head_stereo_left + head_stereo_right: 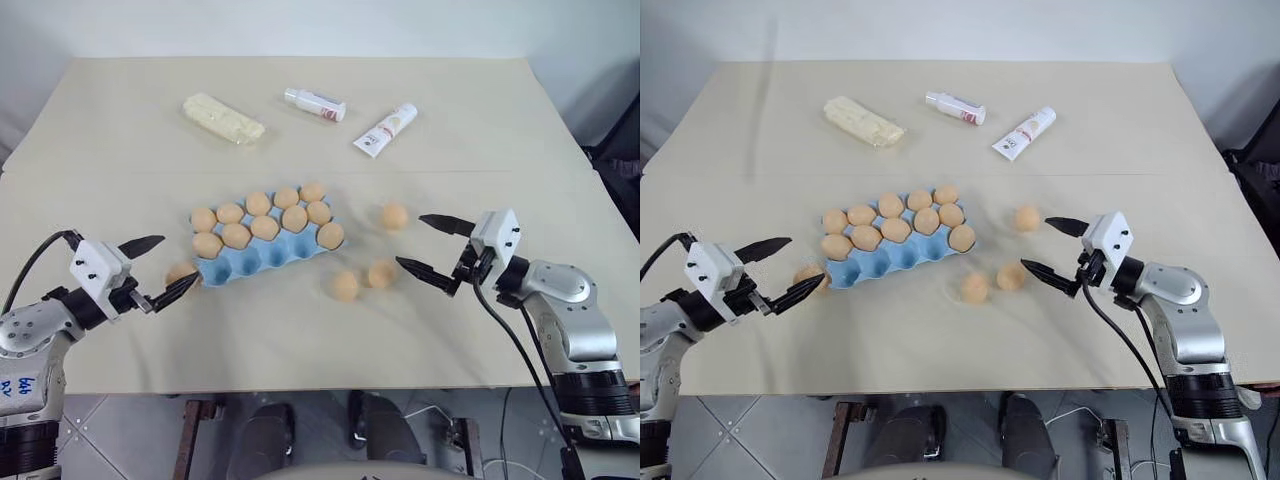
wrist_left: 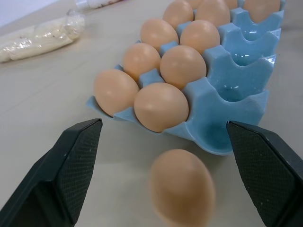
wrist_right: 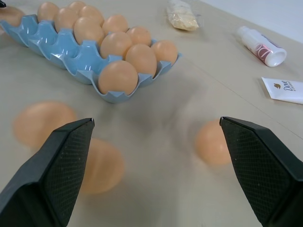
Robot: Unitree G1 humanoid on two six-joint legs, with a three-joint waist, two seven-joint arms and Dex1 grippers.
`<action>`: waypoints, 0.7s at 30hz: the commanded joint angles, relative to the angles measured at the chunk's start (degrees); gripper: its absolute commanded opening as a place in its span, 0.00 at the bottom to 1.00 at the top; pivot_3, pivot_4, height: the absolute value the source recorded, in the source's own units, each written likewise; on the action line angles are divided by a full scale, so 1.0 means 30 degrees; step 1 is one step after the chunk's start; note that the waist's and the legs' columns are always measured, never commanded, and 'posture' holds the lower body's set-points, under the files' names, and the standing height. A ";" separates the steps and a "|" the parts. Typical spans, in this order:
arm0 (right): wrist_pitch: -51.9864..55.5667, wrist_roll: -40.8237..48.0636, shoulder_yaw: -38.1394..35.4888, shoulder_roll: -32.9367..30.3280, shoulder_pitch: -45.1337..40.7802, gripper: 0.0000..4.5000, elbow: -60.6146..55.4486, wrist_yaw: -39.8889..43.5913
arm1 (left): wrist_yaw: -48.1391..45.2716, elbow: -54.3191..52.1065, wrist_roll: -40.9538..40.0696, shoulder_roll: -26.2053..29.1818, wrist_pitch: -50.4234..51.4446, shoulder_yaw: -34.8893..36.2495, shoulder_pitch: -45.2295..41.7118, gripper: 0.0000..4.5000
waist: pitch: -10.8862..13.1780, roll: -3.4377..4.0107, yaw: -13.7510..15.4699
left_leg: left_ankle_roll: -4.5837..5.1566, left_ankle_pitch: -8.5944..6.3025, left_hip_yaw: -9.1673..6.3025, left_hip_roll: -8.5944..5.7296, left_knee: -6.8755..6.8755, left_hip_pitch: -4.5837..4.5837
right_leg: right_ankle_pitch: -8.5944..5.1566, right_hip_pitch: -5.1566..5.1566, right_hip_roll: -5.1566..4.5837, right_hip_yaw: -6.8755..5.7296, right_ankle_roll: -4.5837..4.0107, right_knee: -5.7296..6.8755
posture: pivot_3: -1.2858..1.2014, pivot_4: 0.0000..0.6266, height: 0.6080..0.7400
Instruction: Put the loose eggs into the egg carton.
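A: Looking at the left hand (image 1: 147, 269), why is it spread and empty?

B: One loose egg (image 2: 182, 187) lies on the bench (image 1: 300, 340) just ahead of it, between the fingers, beside the egg carton (image 1: 262, 252), whose near row is free but for one egg.

A: And the right hand (image 1: 433, 247)?

B: Also spread, holding nothing. Three loose eggs (image 1: 345, 285) lie before it, the carton beyond them.

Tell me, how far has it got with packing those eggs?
Eleven eggs already sit in the blue egg carton, filling two rows; all but one of the near row's cups are empty. Nothing is held: the left hand and right hand are both open. Four loose eggs remain: one by the left hand, three near the right.
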 commanded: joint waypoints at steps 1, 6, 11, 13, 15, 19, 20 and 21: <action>-0.0217 0.0049 -0.0239 0.0122 -0.0112 1.00 -0.0376 -0.0310 | -0.0119 -0.0794 -0.0431 0.0246 0.0318 0.0255 0.0087 0.99 | 0.0000 0.0000 0.0004 | 0.0000 0.0000 0.0002 0.0000 0.0002 0.0000 | 0.0000 0.0000 0.0000 0.0001 0.0000 0.0002 | 0.52 0.24 1.00; -0.0268 0.0133 -0.1558 0.0016 0.0735 1.00 -0.0690 -0.1535 | -0.0593 -0.1500 -0.0985 -0.0089 0.0659 -0.0329 -0.0309 0.99 | 0.0000 -0.0001 0.0019 | 0.0002 -0.0002 0.0006 0.0000 0.0019 0.0000 | 0.0000 0.0000 0.0000 0.0010 0.0001 0.0013 | 0.52 0.24 1.00; -0.1077 -0.0112 -0.3600 -0.0222 0.3359 1.00 -0.0485 -0.2604 | -0.1441 -0.2688 -0.1247 -0.0609 0.0588 -0.1929 -0.0887 0.99 | -0.0001 0.0000 0.0307 | 0.0004 -0.0008 0.0002 -0.0002 0.0019 -0.0004 | 0.0002 0.0016 -0.0001 0.0006 0.0003 0.0004 | 0.52 0.24 1.00; -0.1380 -0.0240 -0.3985 -0.0191 0.4121 1.00 -0.0250 -0.2805 | -0.1955 -0.2804 -0.1083 -0.0799 0.0108 -0.2627 -0.1120 0.99 | 0.0000 0.0000 0.0289 | 0.0011 -0.0014 0.0027 -0.0002 0.0016 -0.0004 | 0.0005 0.0015 0.0004 0.0014 0.0010 0.0019 | 0.52 0.24 1.00; -0.1322 -0.0408 -0.4015 -0.0115 0.4352 1.00 -0.0098 -0.3116 | -0.2503 -0.2567 -0.0892 -0.0944 -0.0456 -0.3252 -0.1404 0.99 | 0.0000 0.0000 0.0166 | 0.0017 -0.0016 0.0078 -0.0002 0.0026 0.0014 | 0.0009 0.0010 0.0017 0.0017 0.0016 0.0013 | 0.52 0.24 1.00; -0.0234 -0.0712 -0.3314 0.0096 0.3508 1.00 0.0087 -0.4037 | -0.2983 -0.1745 -0.0840 -0.1055 -0.1011 -0.3788 -0.1895 0.99 | 0.0000 0.0000 -0.0150 | 0.0104 -0.0056 0.0211 0.0015 0.0046 0.0110 | 0.0028 0.0008 0.0043 0.0035 0.0036 0.0088 | 0.52 0.24 1.00; 0.0155 -0.0693 -0.3140 0.0207 0.3087 1.00 0.0174 -0.4274 | -0.3013 -0.1593 -0.0818 -0.1075 -0.1079 -0.3831 -0.2012 0.99 | 0.0001 0.0001 -0.0211 | 0.0111 -0.0059 0.0214 0.0025 0.0065 0.0115 | 0.0037 0.0008 0.0049 0.0038 0.0025 0.0103 | 0.52 0.24 1.00; 0.0438 -0.0759 -0.2833 0.0296 0.2560 1.00 0.0259 -0.4410 | -0.3024 -0.1446 -0.0764 -0.1093 -0.1171 -0.3857 -0.2120 0.99 | 0.0002 0.0003 -0.0281 | 0.0117 -0.0057 0.0214 0.0034 0.0077 0.0117 | 0.0052 0.0008 0.0054 0.0041 0.0011 0.0108 | 0.52 0.24 1.00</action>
